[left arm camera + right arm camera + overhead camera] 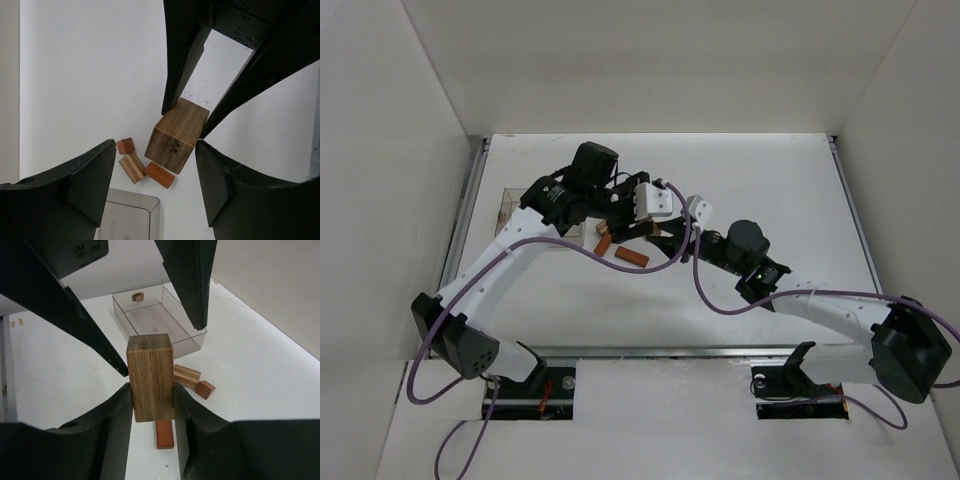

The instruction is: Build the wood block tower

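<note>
Over table (770,180) centre | right hand (152,390) pinching tan block (150,365), arm stretched leftward | left hand (155,143) spread, facing it opposite

upright brown block (150,377) aloft above striped tan piece (187,376), red-brown cube (205,389), red-brown bar (164,434)

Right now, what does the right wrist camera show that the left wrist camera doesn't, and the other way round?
Only the right wrist view: the whole clear box, with a small tan piece at its far end; inside or behind it, I cannot tell. Only the left wrist view: the end face of the big tan block, and the red bar unhidden, beside the striped block. Both: the right gripper shut on that block, the open left gripper close by, the small red cube, and part of the box.
</note>
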Available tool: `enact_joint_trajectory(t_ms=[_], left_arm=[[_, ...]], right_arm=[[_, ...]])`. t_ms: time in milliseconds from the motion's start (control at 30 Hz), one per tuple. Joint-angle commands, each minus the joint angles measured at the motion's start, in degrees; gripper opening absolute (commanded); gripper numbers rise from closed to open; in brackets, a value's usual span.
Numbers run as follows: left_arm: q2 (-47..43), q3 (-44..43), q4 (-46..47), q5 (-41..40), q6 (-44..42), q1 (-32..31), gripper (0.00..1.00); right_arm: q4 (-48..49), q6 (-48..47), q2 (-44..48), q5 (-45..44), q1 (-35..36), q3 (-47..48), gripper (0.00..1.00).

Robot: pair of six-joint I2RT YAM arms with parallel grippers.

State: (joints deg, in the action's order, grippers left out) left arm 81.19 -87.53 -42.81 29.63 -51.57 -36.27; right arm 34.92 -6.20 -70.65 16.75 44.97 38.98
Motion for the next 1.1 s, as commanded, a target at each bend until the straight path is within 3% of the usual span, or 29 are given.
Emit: enact_joint_trajectory(t_ms=[0, 333, 500, 600, 633, 700, 733, 867, 900, 933, 1000, 1067], left_arm=[[-2.53, -3.26, 1.76, 0.96, -0.46, -0.03, 0.61], [1.6, -2.74, -2.98, 1.31, -1.26, -0.03, 0.59], [2.92, -4.58, -2.98, 2.62, 0.76, -0.03, 0.39], [2.92, -4.58, -2.98, 2.63, 0.77, -0.03, 0.17], [2.92, -4.58, -2.98, 2.63, 0.77, -0.03, 0.17], [3.45, -4.58, -4.12, 2.63, 1.3, -0.03, 0.02], [3.45, -4.58, -4.13, 1.93, 1.99, -0.03, 0.0], [3.45, -4.58, -4.13, 1.93, 2.53, -0.03, 0.04], [3.45, -4.58, -4.13, 1.93, 3.05, 0.49, 0.11], [3.45, -4.58, -4.13, 1.93, 3.06, 0.5, 0.3], [2.93, -4.58, -3.51, 3.15, 3.06, 1.11, 0.51], [2.92, -4.58, -2.9, 3.16, 3.06, 1.64, 0.55]], right_arm=[[-0.02, -0.13, -0.1, 2.49, 0.29, 2.06, 0.0], [-0.02, -0.13, -0.63, 3.64, 0.29, 3.12, 0.0], [-0.02, -0.13, -0.63, 4.16, 0.29, 3.65, 0.0], [-0.02, -0.13, -0.63, 4.16, 0.29, 3.65, 0.0], [-0.02, -0.13, -0.63, 4.16, 0.29, 3.65, 0.0], [-0.02, -0.13, -0.63, 4.16, 0.29, 3.65, 0.0], [-0.02, -0.13, -0.63, 4.16, 0.29, 3.65, 0.0], [1.29, -0.13, -1.15, 4.69, 0.29, 3.65, 0.0], [1.9, -0.13, -1.15, 4.69, 0.29, 3.65, 0.0], [1.91, -0.13, -1.15, 4.69, 0.29, 3.65, 0.0], [2.43, -0.13, -1.15, 4.69, 0.29, 3.65, 0.0], [2.44, -0.13, -1.15, 4.69, 0.29, 3.65, 0.0]])
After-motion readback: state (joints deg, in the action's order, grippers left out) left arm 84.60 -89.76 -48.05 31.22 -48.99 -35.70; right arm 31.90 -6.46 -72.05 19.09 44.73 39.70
